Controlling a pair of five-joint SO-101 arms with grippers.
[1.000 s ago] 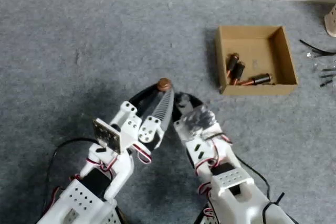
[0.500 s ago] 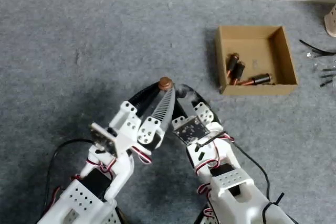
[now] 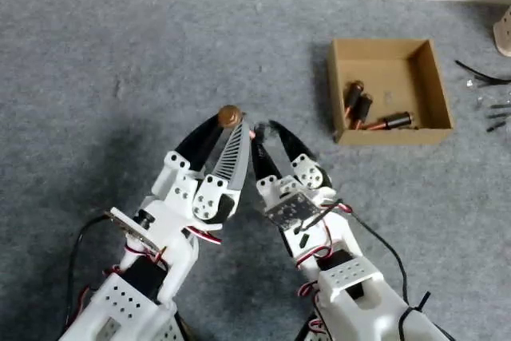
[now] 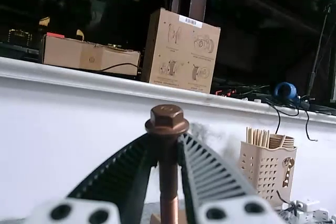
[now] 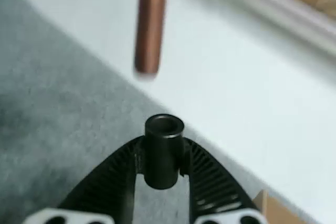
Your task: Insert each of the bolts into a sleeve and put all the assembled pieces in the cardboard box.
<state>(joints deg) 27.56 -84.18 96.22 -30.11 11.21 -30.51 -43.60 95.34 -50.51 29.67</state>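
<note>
Just now the left gripper (image 3: pixel 228 122) pinches the bolt (image 4: pixel 167 129) upright near the table's middle, and the right gripper (image 3: pixel 263 129) clamps the sleeve (image 5: pixel 164 149) just beside it (bore upward). Shank and bore look offset, so lowering now could jam the tip on the rim or tilt the sleeve.

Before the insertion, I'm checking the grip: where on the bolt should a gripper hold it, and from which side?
The upper shank under the hex head, pinched from both sides, as the left gripper does. The bolt stands upright, leaving its lower shank free for the sleeve.
</note>
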